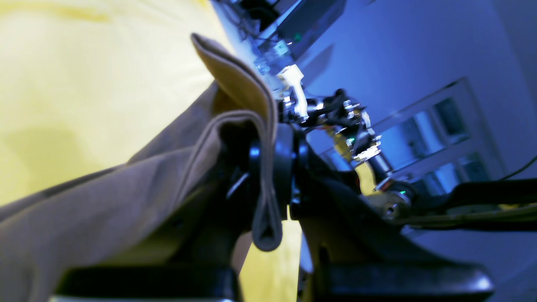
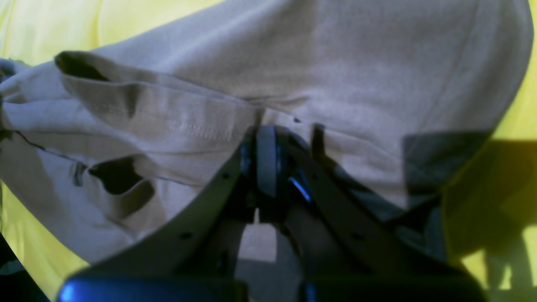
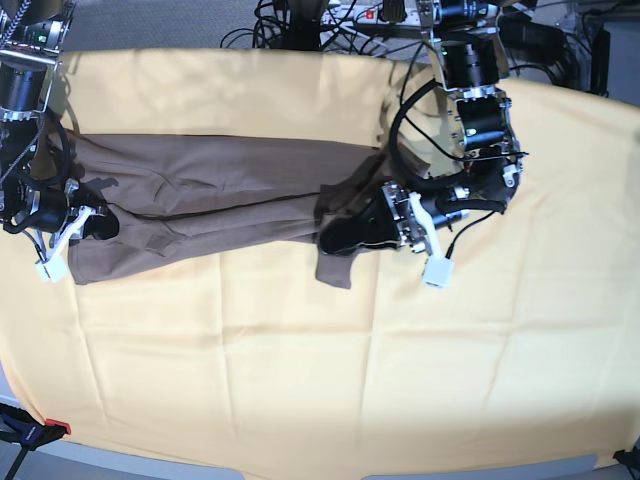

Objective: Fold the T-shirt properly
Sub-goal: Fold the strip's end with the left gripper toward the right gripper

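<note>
A large yellow cloth (image 3: 300, 370) covers the work surface edge to edge, creased in a grid – on it, across the upper half of the base view, lies the brown T-shirt (image 3: 200, 200), bunched lengthwise

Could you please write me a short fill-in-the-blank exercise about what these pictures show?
1. The T-shirt lies on a large ____ cloth.
2. The left hand is shut on the ____.
3. In the base view, the shirt stretches between ____ hands.
4. The right hand grips the shirt's ____ end in the base view.

Missing words: yellow; T-shirt; two; left
</note>
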Controlling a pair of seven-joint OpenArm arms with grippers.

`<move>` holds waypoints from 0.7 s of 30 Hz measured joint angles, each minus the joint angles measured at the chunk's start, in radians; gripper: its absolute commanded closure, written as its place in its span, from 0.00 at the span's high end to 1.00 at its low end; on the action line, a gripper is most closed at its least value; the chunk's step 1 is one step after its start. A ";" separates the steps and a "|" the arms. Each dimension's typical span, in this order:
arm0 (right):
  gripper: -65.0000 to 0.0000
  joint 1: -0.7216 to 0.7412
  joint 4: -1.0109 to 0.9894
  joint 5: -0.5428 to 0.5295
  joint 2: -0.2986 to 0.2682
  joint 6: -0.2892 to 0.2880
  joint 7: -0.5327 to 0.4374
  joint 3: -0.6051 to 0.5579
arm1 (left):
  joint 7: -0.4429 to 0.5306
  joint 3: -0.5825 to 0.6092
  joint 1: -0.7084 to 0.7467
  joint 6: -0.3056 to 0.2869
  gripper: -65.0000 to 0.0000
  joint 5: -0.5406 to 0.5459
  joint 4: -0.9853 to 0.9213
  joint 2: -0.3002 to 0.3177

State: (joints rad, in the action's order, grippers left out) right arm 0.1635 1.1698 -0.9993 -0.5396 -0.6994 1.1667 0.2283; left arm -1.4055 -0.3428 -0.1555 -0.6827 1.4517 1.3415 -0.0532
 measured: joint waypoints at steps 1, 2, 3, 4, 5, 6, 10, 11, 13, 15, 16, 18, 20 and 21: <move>0.00 0.000 0.000 0.000 0.000 0.000 0.000 0.000 | 0.000 0.000 0.000 -0.006 0.00 0.000 0.000 -0.017; 0.00 0.000 0.000 0.000 0.000 0.000 0.000 0.000 | 0.000 -0.003 0.000 -0.006 0.00 0.000 0.000 -0.034; 0.00 0.000 0.000 0.000 0.000 0.000 0.000 0.000 | 0.000 -0.004 0.000 -0.006 0.00 0.000 0.000 -0.049; 0.00 0.000 0.000 0.000 0.000 0.000 0.000 0.000 | 0.000 -0.004 0.000 -0.006 0.00 0.000 0.000 -0.061; 0.00 0.000 0.000 0.000 0.000 0.000 0.000 0.000 | 0.000 -0.004 0.000 -0.006 0.00 0.000 0.000 -0.072; 0.00 0.000 0.000 0.000 0.000 0.000 0.000 0.000 | 0.000 -0.003 0.000 -0.006 0.00 0.000 0.000 -0.081; 0.00 0.000 0.000 0.000 0.000 0.000 0.000 0.000 | -0.001 -0.004 0.000 -0.006 0.00 0.000 0.000 -0.094; 0.00 0.000 0.000 0.000 0.000 0.000 0.000 0.000 | -0.001 -0.004 0.000 -0.006 0.00 0.000 0.000 -0.094; 0.00 0.000 0.000 0.000 0.000 0.000 0.000 0.000 | 0.000 -0.005 0.000 -0.006 0.00 0.000 0.000 -0.094; 0.00 0.000 0.000 0.000 0.000 0.000 0.000 0.000 | 0.002 -0.004 0.005 -0.006 0.00 0.000 0.000 -0.094; 0.00 0.000 0.000 0.000 0.000 0.000 0.000 0.000 | 0.010 0.004 0.013 -0.006 0.00 0.000 0.000 -0.093; 0.00 0.000 0.000 0.000 0.000 0.000 0.000 0.000 | 0.013 0.037 0.042 -0.007 0.06 -0.001 0.001 -0.093; 0.00 0.000 0.000 0.000 0.000 0.000 0.000 0.000 | 0.010 0.086 0.079 -0.007 0.15 -0.042 0.001 -0.093; 0.00 0.000 0.000 0.000 0.000 0.000 0.000 0.000 | 0.012 0.110 0.095 -0.007 0.22 -0.076 0.000 -0.093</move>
State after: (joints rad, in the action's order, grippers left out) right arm 0.1635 1.1698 -0.9989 -0.5392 -0.6994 1.1671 0.2283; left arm -1.3933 -0.2325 -0.0605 -0.6899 1.3758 1.3418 -0.1467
